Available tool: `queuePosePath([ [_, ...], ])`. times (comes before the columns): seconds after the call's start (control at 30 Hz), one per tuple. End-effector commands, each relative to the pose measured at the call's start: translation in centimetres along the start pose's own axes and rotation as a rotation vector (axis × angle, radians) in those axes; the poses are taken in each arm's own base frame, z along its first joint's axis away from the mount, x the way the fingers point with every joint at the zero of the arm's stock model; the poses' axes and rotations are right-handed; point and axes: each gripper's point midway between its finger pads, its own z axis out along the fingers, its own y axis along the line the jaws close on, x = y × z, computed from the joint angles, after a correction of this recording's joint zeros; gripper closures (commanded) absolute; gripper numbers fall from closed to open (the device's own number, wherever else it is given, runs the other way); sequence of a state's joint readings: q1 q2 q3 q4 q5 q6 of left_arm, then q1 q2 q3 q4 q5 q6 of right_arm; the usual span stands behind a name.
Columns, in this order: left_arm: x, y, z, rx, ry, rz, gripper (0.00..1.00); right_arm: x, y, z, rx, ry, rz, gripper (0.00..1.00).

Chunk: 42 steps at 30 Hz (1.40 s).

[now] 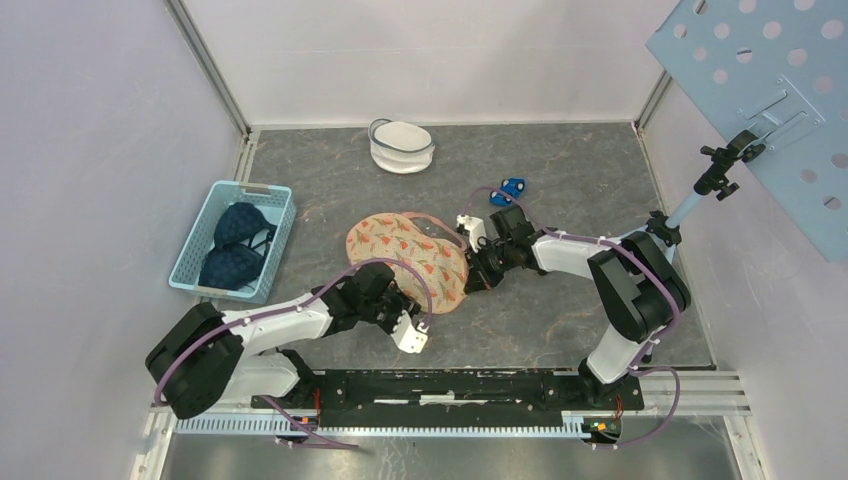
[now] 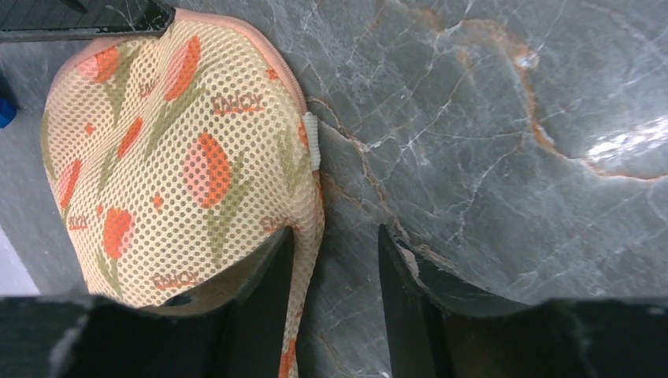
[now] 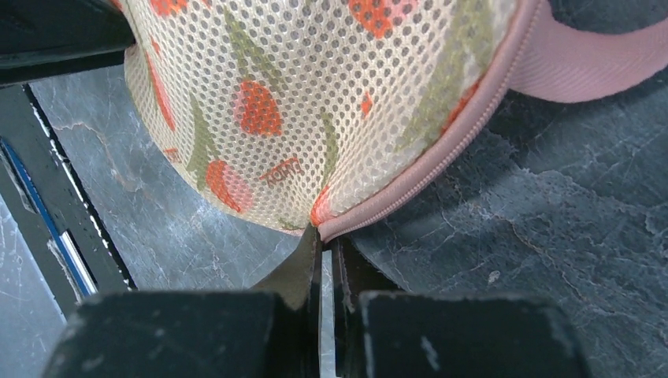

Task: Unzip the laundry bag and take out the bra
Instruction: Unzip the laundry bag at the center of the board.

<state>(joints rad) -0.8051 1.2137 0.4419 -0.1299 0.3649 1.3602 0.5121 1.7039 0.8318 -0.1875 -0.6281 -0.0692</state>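
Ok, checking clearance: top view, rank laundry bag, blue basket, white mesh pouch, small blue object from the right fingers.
1. laundry bag, pinched, centre.
2. small blue object, just behind.
3. white mesh pouch, back centre.
4. blue basket, far left.

The cream open-mesh cloth laundry bag with orange tulip print is coarse, matt netting, edged in smooth pink woven tape. The grey marble-patterned surface is polished and catches a glossy highlight. The fingers of the right end effector look like matt black plastic. The light blue slatted basket is moulded plastic.
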Motion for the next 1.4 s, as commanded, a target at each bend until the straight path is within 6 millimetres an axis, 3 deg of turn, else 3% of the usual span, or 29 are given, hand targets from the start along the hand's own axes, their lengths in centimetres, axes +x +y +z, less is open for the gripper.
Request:
queuePosePath([
  [0.0,-0.3,3.3,-0.1,-0.098,0.016,0.025,0.55,0.0,-0.4,-0.4,0.008,0.024,-0.067,0.93],
  [0.13,-0.5,3.1,-0.4,-0.091,0.024,-0.009,0.84,-0.3,0.6,-1.1,-0.033,0.025,-0.135,0.70],
  [0.2,-0.8,2.8,-1.0,-0.065,0.027,-0.080,0.97,-0.4,1.1,-2.6,-0.039,0.029,-0.200,0.61],
  [0.4,-3.6,2.3,-2.9,0.023,-0.056,-0.285,0.98,0.2,1.4,-7.3,0.063,0.005,-0.443,0.31],
  [0.6,-5.2,1.8,-3.8,0.098,-0.126,-0.402,0.98,-2.3,2.8,-9.8,0.140,-0.176,-0.636,0.27],
  [0.77,-6.0,3.8,-4.7,0.064,-0.183,-0.530,0.98,-3.0,4.8,-10.6,0.184,-0.282,-0.801,0.25],
  [1.0,-6.8,5.6,-5.5,0.086,-0.261,-0.716,0.98,-4.7,9.6,-9.1,0.262,-0.442,-1.078,0.21],
  [1.37,-7.3,7.5,-6.5,0.137,-0.358,-0.903,0.98,-5.3,11.8,-6.2,0.306,-0.478,-1.226,0.22],
])
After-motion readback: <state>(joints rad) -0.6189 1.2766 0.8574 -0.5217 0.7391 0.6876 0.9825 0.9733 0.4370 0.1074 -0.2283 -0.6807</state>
